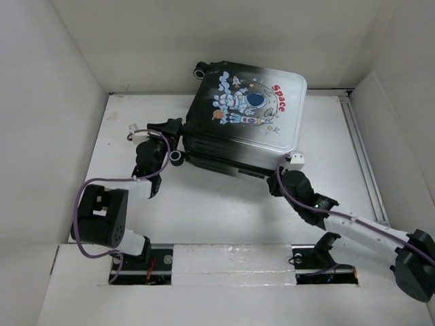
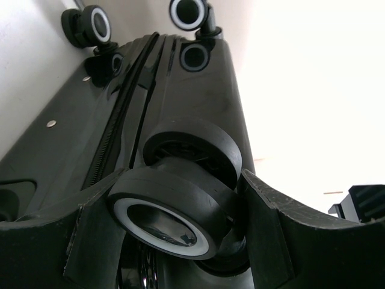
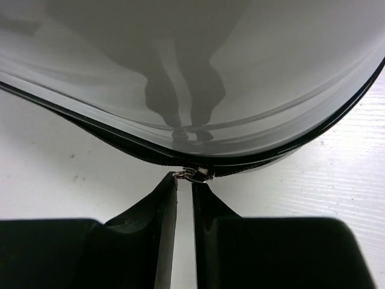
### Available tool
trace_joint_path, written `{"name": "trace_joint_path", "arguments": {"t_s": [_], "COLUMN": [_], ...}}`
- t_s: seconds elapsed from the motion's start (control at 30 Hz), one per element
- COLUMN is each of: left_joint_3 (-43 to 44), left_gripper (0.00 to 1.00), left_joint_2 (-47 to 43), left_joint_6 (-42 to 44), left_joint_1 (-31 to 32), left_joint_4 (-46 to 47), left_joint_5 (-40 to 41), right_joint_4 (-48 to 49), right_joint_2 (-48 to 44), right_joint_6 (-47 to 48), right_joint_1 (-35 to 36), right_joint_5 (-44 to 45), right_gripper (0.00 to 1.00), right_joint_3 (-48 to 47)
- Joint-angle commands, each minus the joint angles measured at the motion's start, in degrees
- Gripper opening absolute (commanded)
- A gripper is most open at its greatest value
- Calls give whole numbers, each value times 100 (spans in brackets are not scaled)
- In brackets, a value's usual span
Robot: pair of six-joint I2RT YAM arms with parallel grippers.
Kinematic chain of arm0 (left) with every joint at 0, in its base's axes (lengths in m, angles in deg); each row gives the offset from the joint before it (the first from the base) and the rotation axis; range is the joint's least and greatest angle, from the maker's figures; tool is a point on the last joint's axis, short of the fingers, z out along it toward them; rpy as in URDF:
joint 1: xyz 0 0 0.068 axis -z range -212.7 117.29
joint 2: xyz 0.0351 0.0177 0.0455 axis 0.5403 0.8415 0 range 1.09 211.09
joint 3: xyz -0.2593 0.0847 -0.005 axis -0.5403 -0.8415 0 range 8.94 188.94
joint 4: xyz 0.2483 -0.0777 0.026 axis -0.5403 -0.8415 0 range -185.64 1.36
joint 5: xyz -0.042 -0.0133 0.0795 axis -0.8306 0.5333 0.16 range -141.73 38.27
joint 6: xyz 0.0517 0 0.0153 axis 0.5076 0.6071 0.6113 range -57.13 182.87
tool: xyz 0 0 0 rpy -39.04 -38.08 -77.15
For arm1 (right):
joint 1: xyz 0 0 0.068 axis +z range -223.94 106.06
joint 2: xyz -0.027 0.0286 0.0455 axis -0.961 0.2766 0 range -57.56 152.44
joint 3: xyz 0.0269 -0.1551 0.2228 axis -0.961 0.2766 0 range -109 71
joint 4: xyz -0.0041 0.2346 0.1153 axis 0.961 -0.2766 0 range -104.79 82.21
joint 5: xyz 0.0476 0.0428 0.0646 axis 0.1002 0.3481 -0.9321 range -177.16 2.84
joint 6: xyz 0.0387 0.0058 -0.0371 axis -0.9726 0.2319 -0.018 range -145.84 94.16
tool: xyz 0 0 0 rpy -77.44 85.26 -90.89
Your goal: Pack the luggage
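Note:
The luggage (image 1: 245, 115) lies flat and closed at the back middle of the table, astronaut and red "Space" print facing up. My left gripper (image 1: 168, 141) is at its near left corner. In the left wrist view my left gripper (image 2: 180, 180) is shut on a black caster wheel (image 2: 174, 211) with a white ring, a finger on each side of it. My right gripper (image 1: 280, 178) is at the near right corner. In the right wrist view my right gripper (image 3: 185, 180) has its fingers almost together, pinching the metal zipper pull (image 3: 194, 174) on the black zipper under the shell (image 3: 198, 60).
Two more wheels (image 2: 93, 24) (image 2: 189, 12) show at the far end of the case's black side (image 2: 72, 150). Another wheel (image 1: 200, 69) sticks out at the back. White walls enclose the table; a rail (image 1: 360, 156) runs along the right side.

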Motion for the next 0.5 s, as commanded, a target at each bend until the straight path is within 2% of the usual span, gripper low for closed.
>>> {"name": "trace_joint_path", "arguments": {"t_s": [0.0, 0.17, 0.23, 0.37, 0.47], "left_joint_3": [-163, -313, -374, -497, -498], "left_gripper": [0, 0, 0, 0, 0], "left_joint_2": [-337, -609, -705, -1240, -1453], "left_joint_6": [653, 758, 828, 1013, 1206], "left_joint_1": [455, 771, 824, 886, 1149], "left_joint_4": [623, 571, 500, 140, -62], "left_joint_5": [-510, -624, -677, -677, -423], "right_joint_4": [1137, 1191, 1077, 515, -398], "right_joint_2": [276, 1803, 1965, 1448, 535], "right_joint_6": [-228, 132, 211, 378, 606], "right_joint_1": [660, 1084, 1163, 1216, 1024], "right_joint_5": [43, 167, 167, 395, 248], "right_gripper": [0, 0, 0, 0, 0], "right_joint_3": [-216, -1096, -1386, -1449, -1693]}}
